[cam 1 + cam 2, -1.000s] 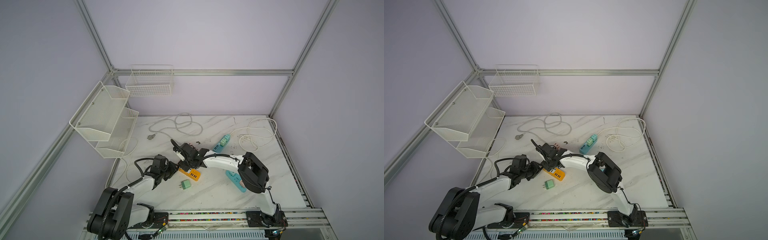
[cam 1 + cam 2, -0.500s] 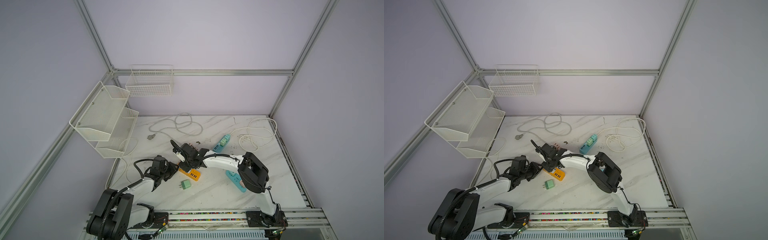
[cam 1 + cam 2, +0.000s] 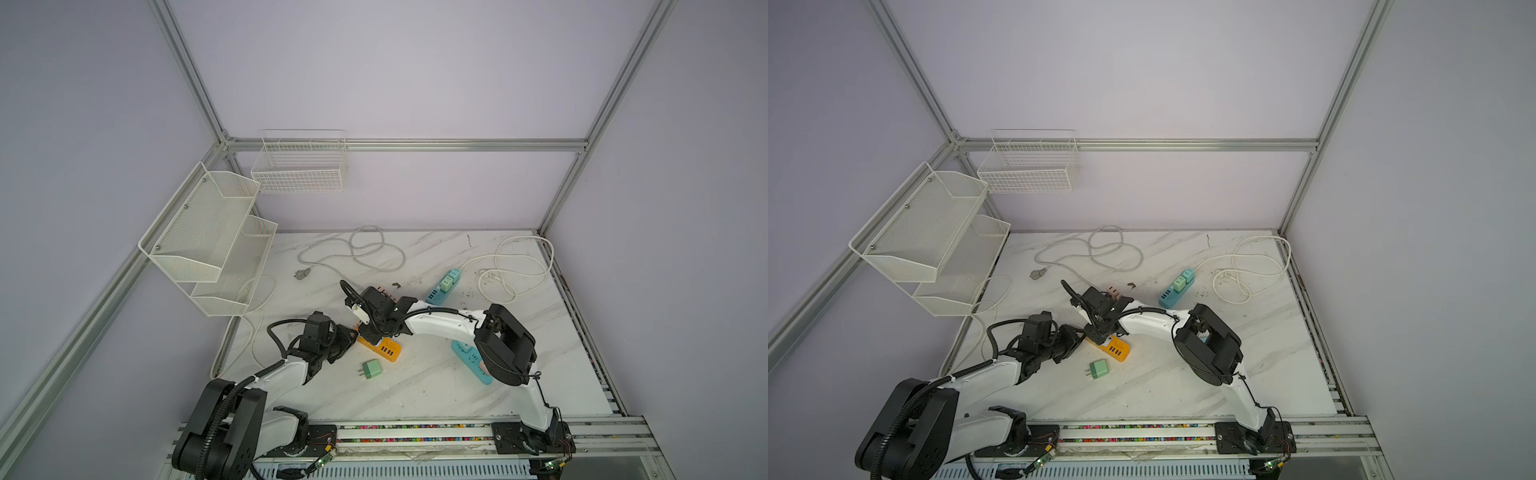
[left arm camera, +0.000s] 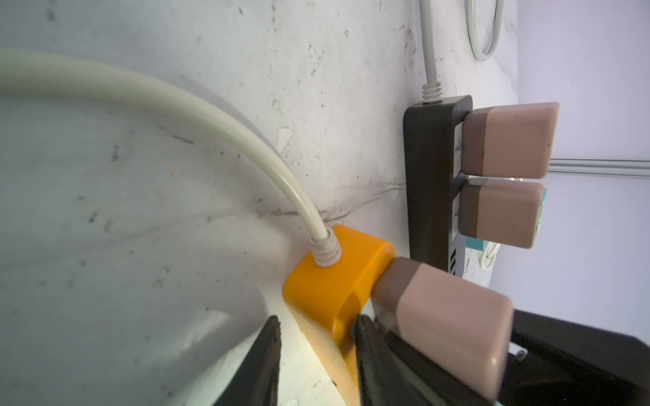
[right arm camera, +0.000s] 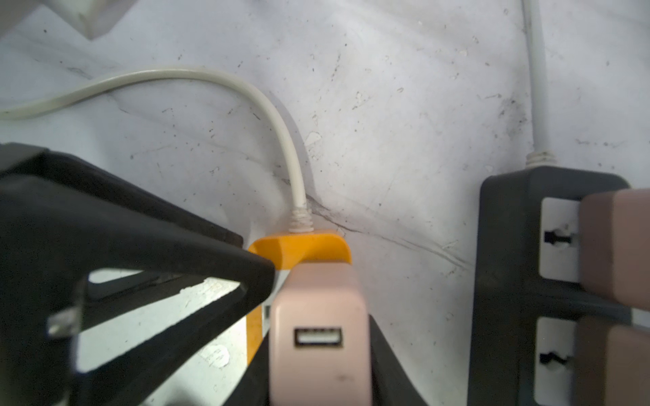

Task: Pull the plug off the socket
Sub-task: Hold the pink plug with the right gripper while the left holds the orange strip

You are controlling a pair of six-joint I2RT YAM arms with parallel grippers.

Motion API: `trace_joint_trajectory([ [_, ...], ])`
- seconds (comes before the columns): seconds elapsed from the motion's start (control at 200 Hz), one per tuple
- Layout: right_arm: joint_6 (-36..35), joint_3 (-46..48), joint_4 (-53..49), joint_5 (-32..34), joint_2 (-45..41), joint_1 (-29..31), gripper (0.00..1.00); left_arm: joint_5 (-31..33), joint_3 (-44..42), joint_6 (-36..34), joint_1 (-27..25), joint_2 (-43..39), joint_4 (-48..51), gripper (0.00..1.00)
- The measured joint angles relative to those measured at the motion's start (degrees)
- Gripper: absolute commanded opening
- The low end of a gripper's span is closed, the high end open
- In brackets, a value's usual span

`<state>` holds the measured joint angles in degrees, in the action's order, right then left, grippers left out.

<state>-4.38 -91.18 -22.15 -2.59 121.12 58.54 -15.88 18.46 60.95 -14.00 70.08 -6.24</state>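
Right wrist view puts the pink USB plug [image 5: 318,309] directly ahead, its port [image 5: 318,338] facing the lens. The right gripper [image 5: 318,355] is clenched on the plug's two sides. The plug sits in the orange power strip [image 5: 302,246], at the end where the white cord [image 5: 278,116] enters.

The left gripper [image 4: 316,327] straddles that same end with narrow jaws. One finger [image 4: 364,341] touches the orange body, but a sliver of table [image 4: 176,211] shows beside the other, so I cannot tell whether it pinches.

I'd want the strip firmly pinned before pulling. Then I'd draw the plug straight out along its prongs without rocking, or the strip may lift with it. Just beyond lies a black power strip [image 4: 431,182] carrying two more pink plugs [image 4: 510,140], and I'd keep my wrist clear of those.

In both top views a loose green plug [image 3: 371,369] lies near the orange strip, and a teal power strip [image 3: 433,296] lies farther back.

As for writing, a faint mark on the pink plug's face is too blurred to read, and no brand shows.
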Motion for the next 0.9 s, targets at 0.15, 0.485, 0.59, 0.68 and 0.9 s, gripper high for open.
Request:
trace_joint_trajectory([
  [0.15, -0.98, 0.0, 0.07, -0.35, 0.0, 0.02, 0.27, -0.22, -0.37, 0.04, 0.0, -0.37, -0.22, 0.34],
  [0.485, -1.51, 0.17, 0.35, -1.38, -0.07, -0.44, 0.25, -0.22, -0.37, 0.15, -0.13, -0.57, 0.04, 0.33],
  [0.59, -1.77, 0.17, 0.37, -1.55, -0.07, -0.39, 0.24, -0.15, -0.37, 0.2, -0.33, -0.57, 0.02, 0.33],
  [0.68, -2.14, 0.17, 0.39, -1.53, -0.07, -0.33, 0.22, -0.02, -0.37, 0.22, -0.33, -0.57, 0.0, 0.33],
  [0.9, -2.56, 0.74, 0.98, -1.53, -0.35, -0.39, 0.22, 0.0, -0.37, 0.59, -0.79, -0.35, -0.28, 0.32],
])
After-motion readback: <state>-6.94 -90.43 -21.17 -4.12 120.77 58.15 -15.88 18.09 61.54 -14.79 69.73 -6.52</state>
